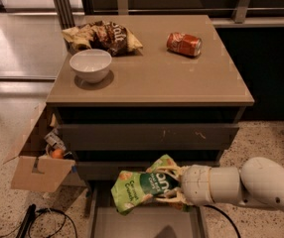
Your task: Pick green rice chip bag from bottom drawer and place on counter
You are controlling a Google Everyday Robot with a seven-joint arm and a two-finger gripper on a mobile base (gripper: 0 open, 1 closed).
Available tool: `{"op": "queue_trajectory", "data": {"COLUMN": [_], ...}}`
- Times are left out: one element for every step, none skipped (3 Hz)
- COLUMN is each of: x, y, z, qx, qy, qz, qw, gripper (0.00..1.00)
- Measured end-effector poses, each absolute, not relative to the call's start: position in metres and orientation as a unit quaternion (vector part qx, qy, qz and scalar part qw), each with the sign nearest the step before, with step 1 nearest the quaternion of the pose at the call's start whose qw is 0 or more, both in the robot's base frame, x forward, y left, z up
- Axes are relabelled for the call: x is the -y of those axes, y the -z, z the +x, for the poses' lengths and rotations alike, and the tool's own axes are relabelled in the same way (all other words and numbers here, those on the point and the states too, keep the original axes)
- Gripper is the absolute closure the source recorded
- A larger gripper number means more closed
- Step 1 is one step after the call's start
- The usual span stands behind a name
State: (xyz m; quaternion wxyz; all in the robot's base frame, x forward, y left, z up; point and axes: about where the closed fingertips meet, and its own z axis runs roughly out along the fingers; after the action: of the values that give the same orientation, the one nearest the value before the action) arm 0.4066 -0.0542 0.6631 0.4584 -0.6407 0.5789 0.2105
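Note:
The green rice chip bag (141, 186) hangs in the air just above the open bottom drawer (147, 221) and in front of the cabinet's lower drawer fronts. My gripper (173, 186) comes in from the right on a white arm and is shut on the bag's right end. The bag lies sideways, its dark green logo facing up. The counter (152, 73) is the tan top of the cabinet, well above the bag.
On the counter stand a white bowl (90, 65), a brown-and-cream chip bag (105, 35) and a red soda can (183, 43). An open cardboard box (40, 162) with clutter sits on the floor left of the cabinet. Black cables (37, 219) lie at the lower left.

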Motion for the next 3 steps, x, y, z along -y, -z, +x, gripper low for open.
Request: {"op": "queue_trajectory", "data": {"x": [0.066, 0.084, 0.107], "y": [-0.695, -0.76, -0.833], "z": [0.427, 0.457, 0.483], "qx": [-0.588, -0.595, -0.601], "qy": [-0.174, -0.114, -0.064], "qz": [-0.631, -0.619, -0.607], "qw": [0.475, 0.5, 0.517], "gripper": [1.0, 1.0, 1.0]}}
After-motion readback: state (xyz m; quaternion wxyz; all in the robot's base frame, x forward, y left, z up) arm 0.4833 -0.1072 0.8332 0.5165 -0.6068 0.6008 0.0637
